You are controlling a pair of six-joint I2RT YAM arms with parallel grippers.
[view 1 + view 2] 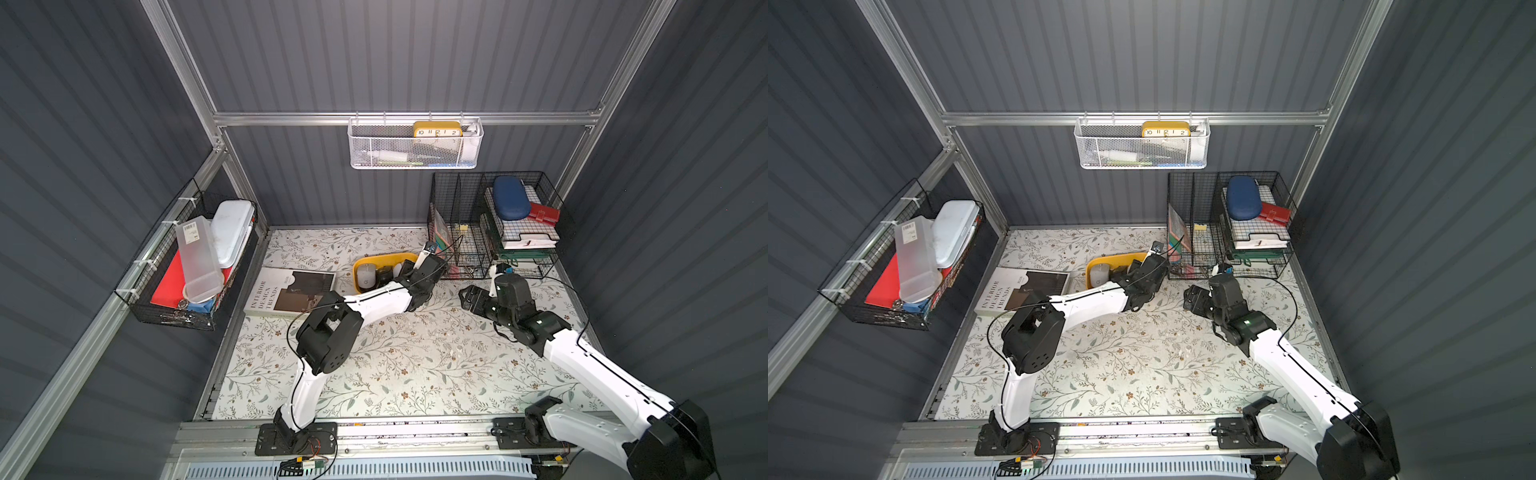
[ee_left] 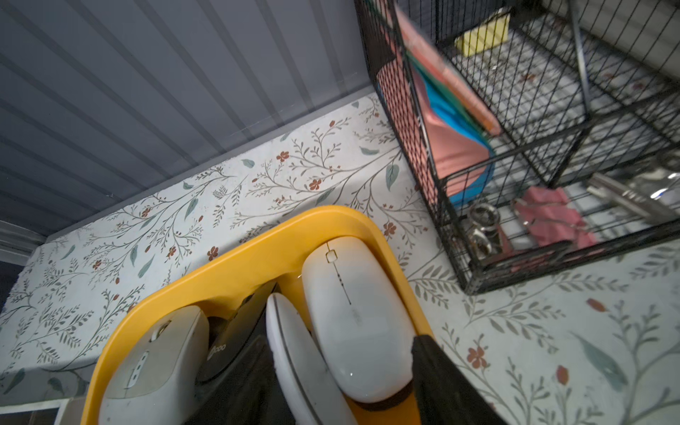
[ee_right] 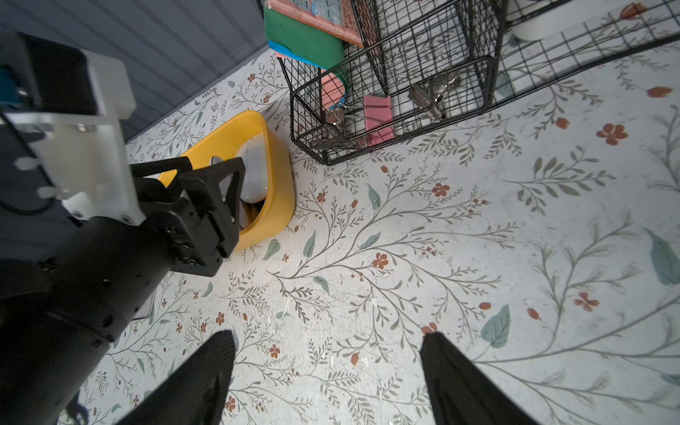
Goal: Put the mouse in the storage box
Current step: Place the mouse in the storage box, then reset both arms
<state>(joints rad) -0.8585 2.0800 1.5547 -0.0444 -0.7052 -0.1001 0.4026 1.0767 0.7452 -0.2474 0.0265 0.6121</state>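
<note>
1. as the left wrist view shows it, the mouse (image 2: 357, 320) lies inside the storage box (image 2: 235, 265), top side up, along the wall nearest the black wire organiser (image 2: 474, 283).
2. left gripper (image 1: 401, 270) hangs over the box with its jaws spread. one finger (image 2: 441, 375) sits at the mouse's near end; i cannot tell whether they touch.
3. also in the box: a slim white mouse (image 2: 294, 353) on edge just beside it, a black mouse (image 2: 228, 342), and a greyish mouse (image 2: 158, 360).
4. right gripper (image 3: 327, 335): jaws wide apart with nothing between them, above the bare floral tabletop (image 3: 404, 239), well apart from the box.
5. in both top views the box sits between the book (image 1: 291, 295) and the organiser.
</note>
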